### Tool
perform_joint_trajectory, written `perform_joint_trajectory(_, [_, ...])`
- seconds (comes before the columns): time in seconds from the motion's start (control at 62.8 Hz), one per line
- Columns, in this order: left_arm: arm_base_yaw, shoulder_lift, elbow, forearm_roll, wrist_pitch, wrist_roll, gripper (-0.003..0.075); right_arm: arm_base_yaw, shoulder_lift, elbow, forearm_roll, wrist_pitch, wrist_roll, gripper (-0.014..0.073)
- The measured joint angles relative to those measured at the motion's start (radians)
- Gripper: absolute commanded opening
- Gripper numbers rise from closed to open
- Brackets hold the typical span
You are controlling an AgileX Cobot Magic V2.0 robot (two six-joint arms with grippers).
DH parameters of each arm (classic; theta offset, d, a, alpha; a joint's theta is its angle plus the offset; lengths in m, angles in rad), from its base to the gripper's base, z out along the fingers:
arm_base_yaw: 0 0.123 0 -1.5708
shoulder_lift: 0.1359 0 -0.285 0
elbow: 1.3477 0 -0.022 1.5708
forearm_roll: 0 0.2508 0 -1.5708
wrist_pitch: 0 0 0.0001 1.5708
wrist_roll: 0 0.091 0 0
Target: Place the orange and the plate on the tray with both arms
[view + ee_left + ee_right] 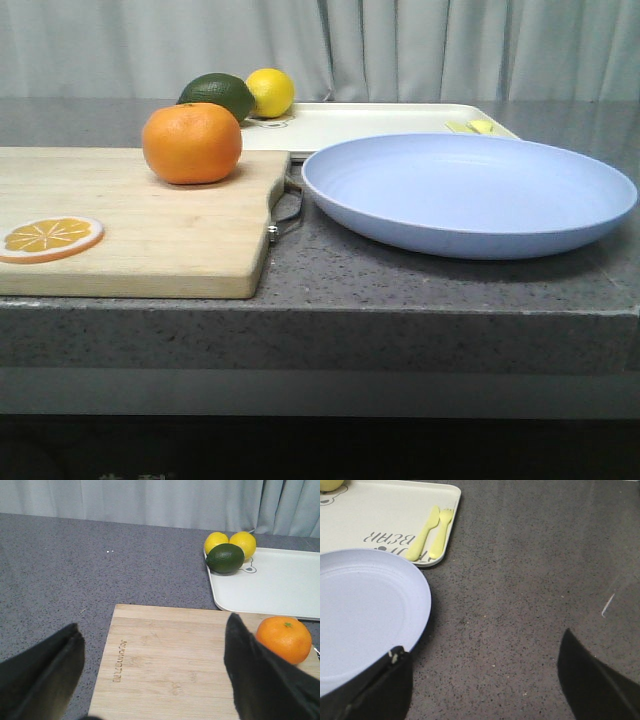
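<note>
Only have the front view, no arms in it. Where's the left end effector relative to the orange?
Observer: Left end effector is open over the cutting board. The orange lies outside its fingers, not between them.
Operator: And the right one?
Observer: Right end effector is open, with its fingers up higher than the plate. It's not touching the plate.

One orange (192, 142), one orange slice (48, 238), two lemons (216, 542), one lime (225, 558), one plate (468, 194), one tray (270, 582).
</note>
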Motion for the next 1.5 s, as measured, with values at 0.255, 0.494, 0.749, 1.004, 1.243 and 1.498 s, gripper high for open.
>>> perform_joint_trajectory(0.255, [-0.102,0.079,0.0,0.0,-0.015,0.02,0.063,0.037,0.0,0.0,0.029,0.016,-0.026,0.0632])
perform_joint_trajectory(0.494, [-0.273,0.257,-0.055,0.0,-0.051,0.048,0.0631,0.157,0.0,0.0,0.042,0.018,-0.063,0.0632])
perform_joint_trajectory(0.749, [-0.406,0.511,-0.183,0.021,-0.055,0.07,0.0631,0.192,0.0,0.0,0.042,0.018,-0.068,0.0632])
perform_joint_trajectory(1.004, [-0.459,0.756,-0.334,0.029,-0.06,0.072,0.0631,0.192,0.0,0.0,0.042,0.018,-0.068,0.0632])
perform_joint_trajectory(1.243, [-0.459,0.964,-0.471,0.031,-0.044,0.072,0.0631,0.192,0.0,0.0,0.042,0.018,-0.07,0.0632])
perform_joint_trajectory(1.498, [-0.459,1.128,-0.585,0.023,0.01,0.072,0.0631,0.192,0.0,0.0,0.042,0.018,-0.07,0.0632])
